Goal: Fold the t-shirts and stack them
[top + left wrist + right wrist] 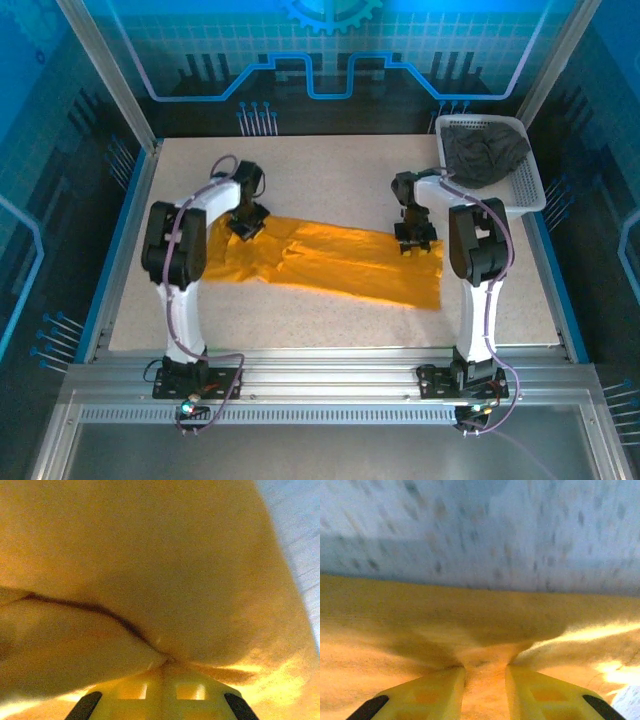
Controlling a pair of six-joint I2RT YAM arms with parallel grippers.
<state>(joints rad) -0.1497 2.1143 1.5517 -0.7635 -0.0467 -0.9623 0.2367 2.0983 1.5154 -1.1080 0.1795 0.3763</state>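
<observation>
Across the middle of the surface [330, 165], orange t-shirt [330, 262] spread lengthwise and rumpled, right end lying nearest the arm bases. At its far left edge, left hand [245, 225] down on the fabric, clamped tight on a fold of orange cloth. Along the far edge toward the right, right hand [414, 240] set narrow, part open over the same shirt, cloth puckering toward the fingers [440, 685]. Off in the far right corner, dark grey t-shirt [485, 155] bunched inside white mesh basket [530, 190].
</observation>
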